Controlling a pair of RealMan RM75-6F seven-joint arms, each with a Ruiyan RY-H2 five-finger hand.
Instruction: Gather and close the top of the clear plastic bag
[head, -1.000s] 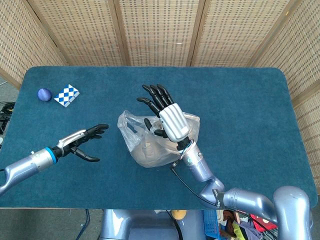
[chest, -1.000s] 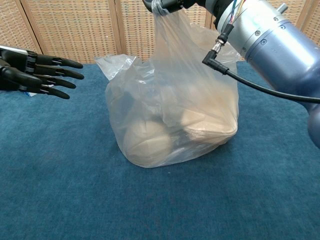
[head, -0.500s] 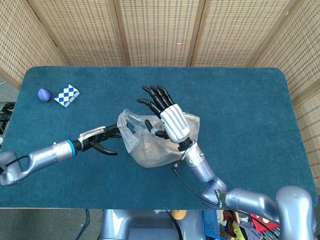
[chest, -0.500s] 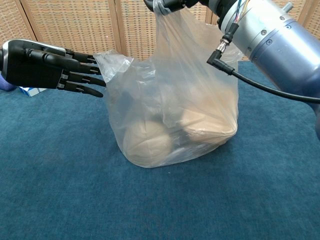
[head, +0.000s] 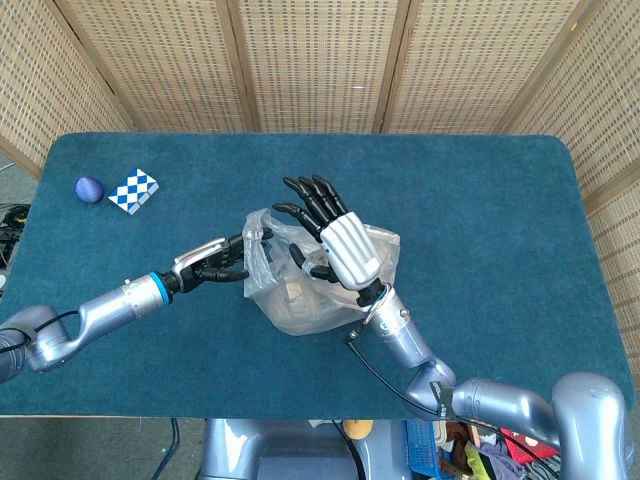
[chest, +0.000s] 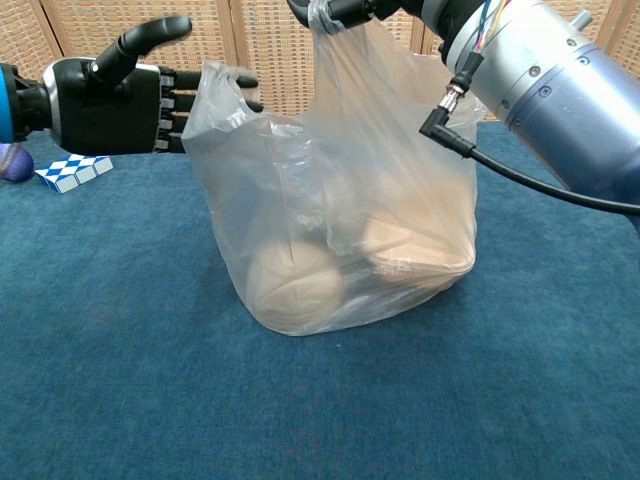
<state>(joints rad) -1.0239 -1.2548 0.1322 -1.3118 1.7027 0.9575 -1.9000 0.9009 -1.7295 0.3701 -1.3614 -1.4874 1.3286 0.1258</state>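
Observation:
The clear plastic bag (head: 300, 290) stands mid-table with tan rounded items inside (chest: 300, 285). My right hand (head: 338, 243) hovers over it, its long fingers spread, and its thumb hooks a gathered strip of the bag's top, which is pulled up taut (chest: 322, 22). My left hand (head: 225, 262) is at the bag's left rim. In the chest view the left hand (chest: 110, 95) stretches its fingers flat against the loose left flap (chest: 225, 85) with the thumb raised apart, gripping nothing.
A blue ball (head: 89, 188) and a blue-and-white checkered block (head: 134, 189) lie at the table's far left. The block (chest: 72, 172) also shows below my left hand. A black cable (chest: 520, 182) hangs off my right forearm.
My left hand has travelled right and risen from open table space to the bag's left flap, now touching it. My right hand keeps the hooked top held up.

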